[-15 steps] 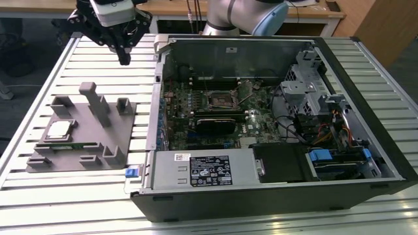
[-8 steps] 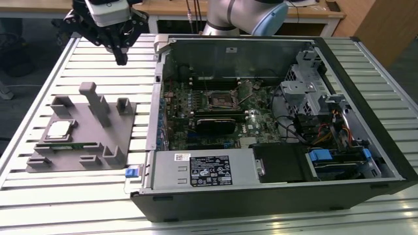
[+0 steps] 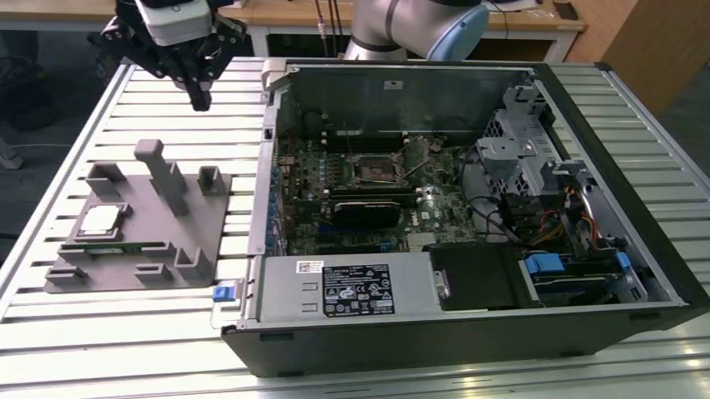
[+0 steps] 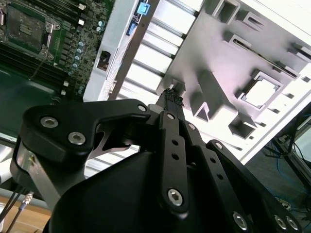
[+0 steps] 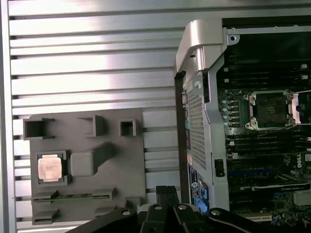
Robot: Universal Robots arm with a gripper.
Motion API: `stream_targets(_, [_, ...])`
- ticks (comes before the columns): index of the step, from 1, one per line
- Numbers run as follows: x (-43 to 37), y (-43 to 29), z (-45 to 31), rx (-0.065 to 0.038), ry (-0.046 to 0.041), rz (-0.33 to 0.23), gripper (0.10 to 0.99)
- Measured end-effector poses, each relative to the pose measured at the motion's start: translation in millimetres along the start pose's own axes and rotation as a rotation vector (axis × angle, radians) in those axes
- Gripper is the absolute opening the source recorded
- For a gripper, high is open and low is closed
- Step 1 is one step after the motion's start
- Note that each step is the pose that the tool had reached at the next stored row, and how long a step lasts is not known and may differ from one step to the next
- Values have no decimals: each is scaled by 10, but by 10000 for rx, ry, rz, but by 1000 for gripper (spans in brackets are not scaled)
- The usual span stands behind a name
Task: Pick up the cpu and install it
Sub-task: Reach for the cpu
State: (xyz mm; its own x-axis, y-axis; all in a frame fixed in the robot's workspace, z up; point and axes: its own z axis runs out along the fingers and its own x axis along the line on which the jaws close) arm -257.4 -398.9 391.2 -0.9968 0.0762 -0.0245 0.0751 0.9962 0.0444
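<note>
Slatted worktable (image 3: 111,332) beside an open computer case (image 3: 466,337): the gripper (image 3: 201,103), fingers together and empty, hangs apart from the cpu (image 3: 100,220) in its grey holder (image 3: 150,248).

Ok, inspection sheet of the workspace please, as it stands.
Surface: slatted metal table, holding a grey holder tray and an open computer case.
Job's things: cpu seated in a tray recess; motherboard socket looks empty.
Clutter: green memory stick in a tray slot.
Gripper: gripper shut, empty, above the table, apart from the cpu.
Cables: coloured wires inside the case.
Surroundings: wooden desk behind the table.
</note>
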Motion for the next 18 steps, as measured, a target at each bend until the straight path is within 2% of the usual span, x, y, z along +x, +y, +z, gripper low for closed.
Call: stream_targets(18, [133, -10, 4, 1, 1, 1, 106])
